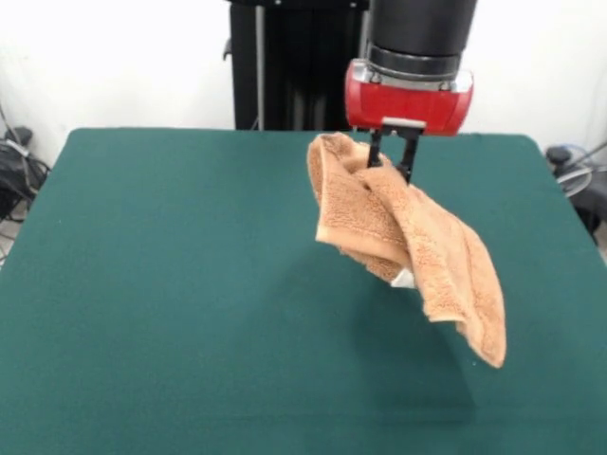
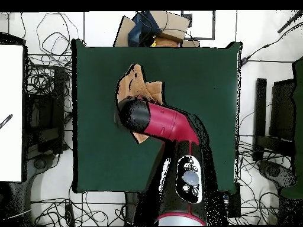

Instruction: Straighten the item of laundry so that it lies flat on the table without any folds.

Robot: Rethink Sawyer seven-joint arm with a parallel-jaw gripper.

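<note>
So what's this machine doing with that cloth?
The red and black robot arm's gripper is pinching a small orange-tan terry towel near one edge and holding it up over the dark green felt table. The towel hangs crumpled and folded on itself, drooping down to one side, apparently clear of the surface. It is meant to end up lying flat with no folds, and that has not happened yet.

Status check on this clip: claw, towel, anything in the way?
Claw shut on towel. Towel hanging bunched, clear of the table, not flat. Nothing in the way.
</note>
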